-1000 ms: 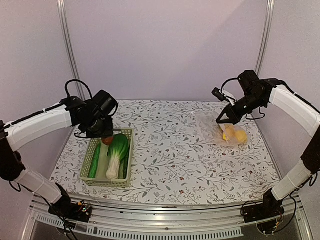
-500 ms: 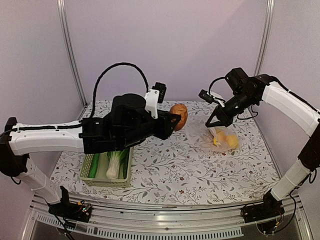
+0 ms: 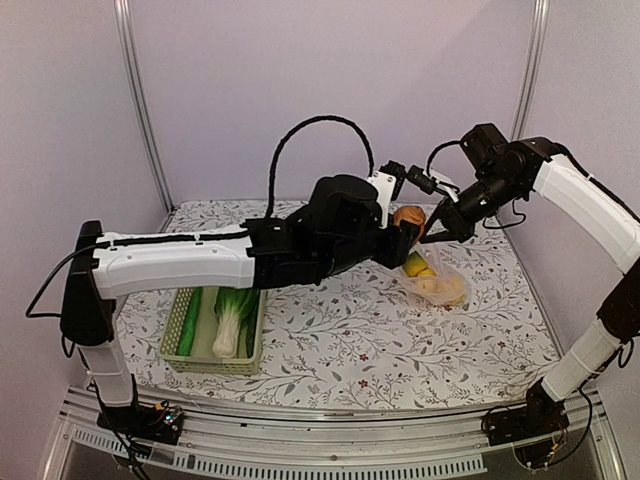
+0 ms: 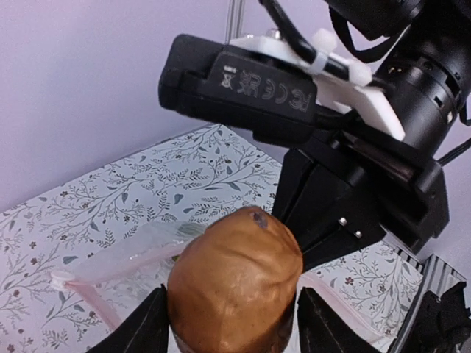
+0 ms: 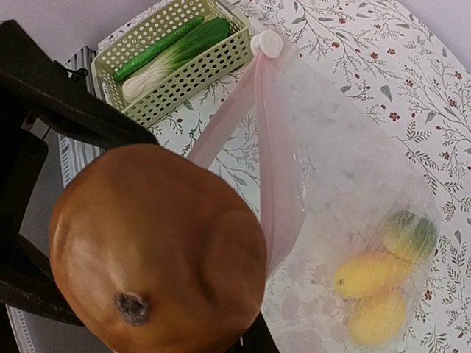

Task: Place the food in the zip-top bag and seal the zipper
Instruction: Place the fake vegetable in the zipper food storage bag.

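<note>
My left gripper (image 3: 407, 228) is opening around the brown round piece (image 3: 408, 215) in the air right at the mouth of the zip-top bag (image 3: 437, 283). In the left wrist view the piece (image 4: 235, 283) sits between my black fingers (image 4: 149, 327), above the pinkish zipper (image 4: 92, 300). My right gripper (image 3: 438, 231) is shut on the bag's mouth edge and holds it up. In the right wrist view the piece (image 5: 154, 250) hides my own fingertips; the zipper (image 5: 271, 169) hangs open. Inside the bag (image 5: 346, 147) lie the lemon (image 5: 368, 273), the orange-yellow piece (image 5: 377, 321) and the green-yellow fruit (image 5: 410, 234).
The pale green slotted basket (image 3: 172, 332) stands at the left front with the bok choy (image 3: 235, 312) and the cucumber (image 3: 190, 320) in it; it also shows in the right wrist view (image 5: 199, 77). My left arm stretches across the table's middle. Frame posts stand at the back.
My left arm has carried the brown round piece from the basket across the table to the bag's mouth. My right gripper has kept hold of the bag's edge and shifted slightly.
</note>
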`<act>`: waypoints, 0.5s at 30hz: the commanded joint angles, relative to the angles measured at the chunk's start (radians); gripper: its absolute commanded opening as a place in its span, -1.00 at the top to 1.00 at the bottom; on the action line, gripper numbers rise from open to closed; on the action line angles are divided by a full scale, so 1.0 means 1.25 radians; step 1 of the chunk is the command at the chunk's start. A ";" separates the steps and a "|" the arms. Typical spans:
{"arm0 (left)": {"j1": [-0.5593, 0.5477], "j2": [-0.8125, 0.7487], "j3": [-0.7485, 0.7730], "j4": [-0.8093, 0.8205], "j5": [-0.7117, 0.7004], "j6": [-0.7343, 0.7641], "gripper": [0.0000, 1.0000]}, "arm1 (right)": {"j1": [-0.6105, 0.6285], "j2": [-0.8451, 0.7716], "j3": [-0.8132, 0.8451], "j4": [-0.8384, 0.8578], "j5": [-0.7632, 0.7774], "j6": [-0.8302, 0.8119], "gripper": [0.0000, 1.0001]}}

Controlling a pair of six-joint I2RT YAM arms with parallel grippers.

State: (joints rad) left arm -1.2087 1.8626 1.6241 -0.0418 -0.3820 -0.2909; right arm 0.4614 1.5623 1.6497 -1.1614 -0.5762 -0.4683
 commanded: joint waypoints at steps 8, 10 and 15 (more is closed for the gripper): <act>-0.003 0.002 0.030 -0.058 -0.045 0.008 -0.41 | 0.025 -0.027 0.026 0.012 -0.061 -0.003 1.00; -0.003 -0.014 0.008 -0.042 -0.052 0.012 -0.42 | 0.025 -0.026 0.033 0.012 -0.062 0.000 1.00; -0.002 -0.036 -0.029 -0.014 -0.058 0.015 -0.42 | 0.025 -0.020 0.053 0.012 -0.052 0.006 1.00</act>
State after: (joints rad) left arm -1.2060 1.8622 1.6135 -0.0929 -0.4374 -0.2806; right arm 0.4843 1.5551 1.6737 -1.1648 -0.6338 -0.4675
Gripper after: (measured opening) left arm 0.712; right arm 0.005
